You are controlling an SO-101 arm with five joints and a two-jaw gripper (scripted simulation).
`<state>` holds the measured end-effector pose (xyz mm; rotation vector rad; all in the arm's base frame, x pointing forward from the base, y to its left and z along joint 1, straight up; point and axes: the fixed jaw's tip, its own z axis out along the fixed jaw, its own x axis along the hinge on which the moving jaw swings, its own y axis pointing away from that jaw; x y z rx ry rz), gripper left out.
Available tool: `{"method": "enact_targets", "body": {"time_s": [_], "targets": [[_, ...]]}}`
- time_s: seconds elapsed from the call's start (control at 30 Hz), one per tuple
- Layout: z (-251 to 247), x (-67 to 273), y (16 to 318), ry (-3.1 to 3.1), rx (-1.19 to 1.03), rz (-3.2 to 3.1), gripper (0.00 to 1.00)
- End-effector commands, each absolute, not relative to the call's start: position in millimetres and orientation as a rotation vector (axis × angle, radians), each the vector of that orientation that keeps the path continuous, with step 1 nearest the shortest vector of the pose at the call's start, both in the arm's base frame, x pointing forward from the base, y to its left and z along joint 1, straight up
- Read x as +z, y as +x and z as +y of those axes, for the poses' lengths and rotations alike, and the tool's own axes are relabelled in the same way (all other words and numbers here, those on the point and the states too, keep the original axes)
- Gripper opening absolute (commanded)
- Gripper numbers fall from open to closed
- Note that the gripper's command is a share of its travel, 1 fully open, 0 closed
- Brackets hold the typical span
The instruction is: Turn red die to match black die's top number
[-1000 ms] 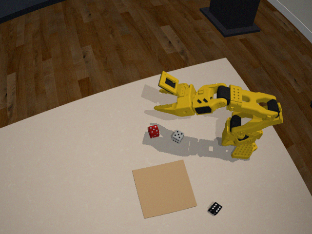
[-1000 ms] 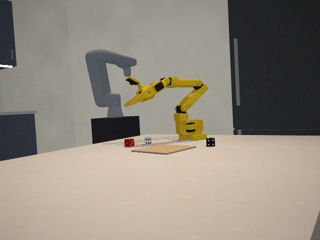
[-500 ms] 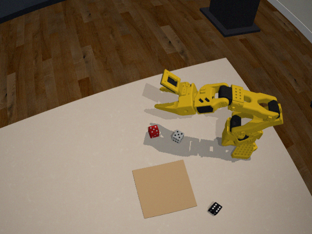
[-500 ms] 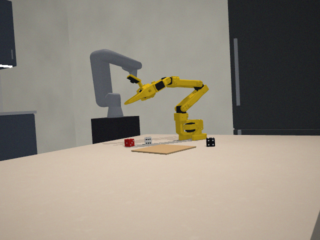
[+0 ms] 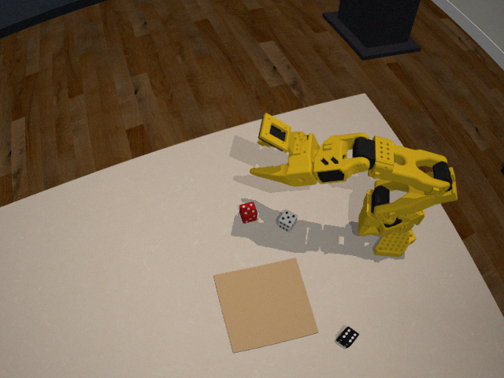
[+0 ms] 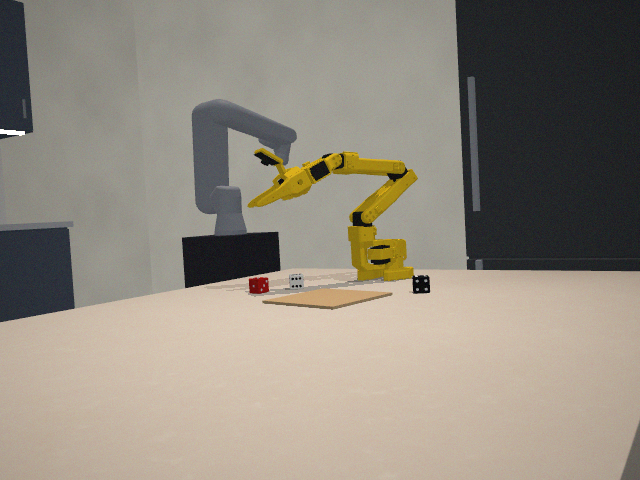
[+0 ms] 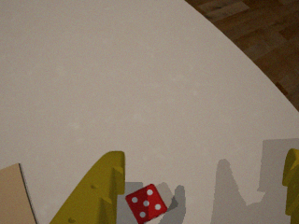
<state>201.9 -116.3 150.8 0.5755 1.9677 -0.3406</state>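
Observation:
The red die [image 5: 248,212] [image 6: 258,284] [image 7: 146,203] lies on the bare table, off the tan mat [image 5: 264,305] [image 6: 328,298], and shows five pips towards the wrist camera. The black die [image 5: 346,336] [image 6: 420,284] lies on the table just right of the mat's near corner, six pips up. My gripper [image 5: 257,156] [image 6: 255,178] [image 7: 206,159] is open and empty. It hangs well above the table, a little behind the red die, and touches nothing.
A white die [image 5: 287,220] [image 6: 296,281] lies on the table close to the right of the red die. The arm's yellow base [image 5: 390,239] stands near the table's right edge. A grey robot arm [image 6: 217,155] on a dark stand is behind the table.

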Motion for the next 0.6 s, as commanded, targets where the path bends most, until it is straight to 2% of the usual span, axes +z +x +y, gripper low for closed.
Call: {"method": "enact_targets", "body": {"time_s": [0.0,0.57], "targets": [[-118.6,167.2,203.8,0.528,-0.379,1.927,0.31],[-120.5,168.8,204.4,0.291,-0.531,2.04,0.31]]}}
